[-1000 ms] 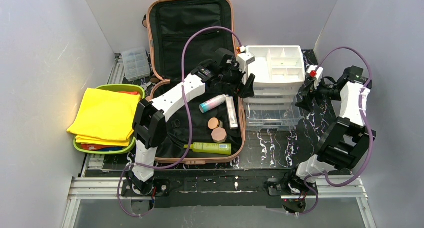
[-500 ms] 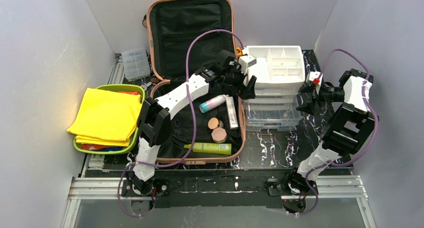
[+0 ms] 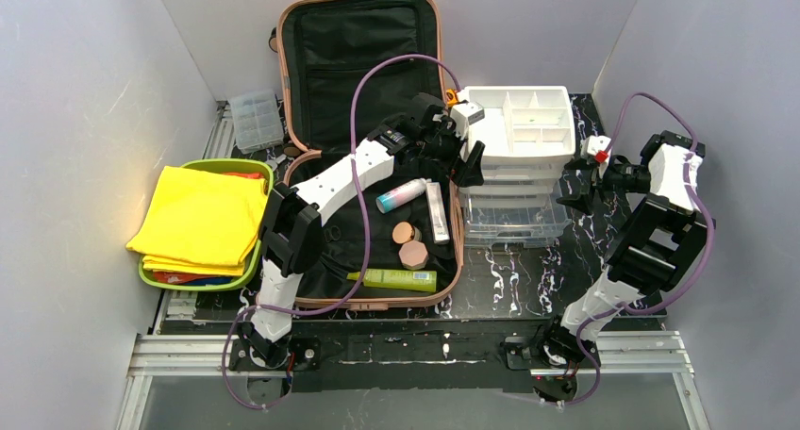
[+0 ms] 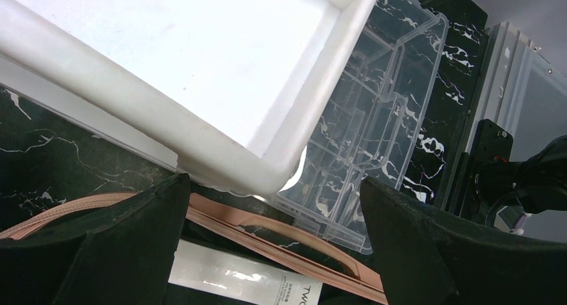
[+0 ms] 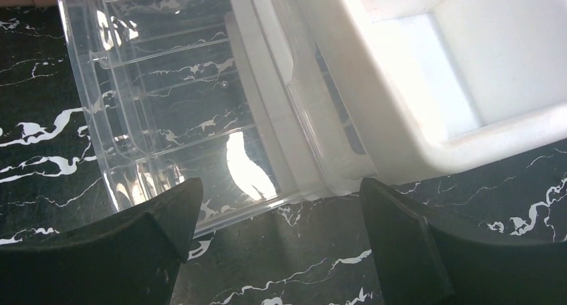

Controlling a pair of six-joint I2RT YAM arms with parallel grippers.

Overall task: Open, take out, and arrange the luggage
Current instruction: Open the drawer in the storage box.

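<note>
At the bench's [image 3: 528, 270] middle, the luggage [image 3: 358, 53] lies open, salmon-pink shell rimming black lining, lid thrown back toward the rear wall and toiletries [image 3: 396, 279] in its near half. Both tools are spread wide and empty. The left tool [image 3: 469, 163] hangs at the suitcase's right rim and the right tool [image 3: 574, 187] beside the white drawer organizer [image 3: 519, 119], probably to pass items into its pulled-out clear drawer [image 3: 514, 221].

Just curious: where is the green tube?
In the overhead view, the green tube lies inside the pink suitcase, along its near rim, below two tan jars.
</note>
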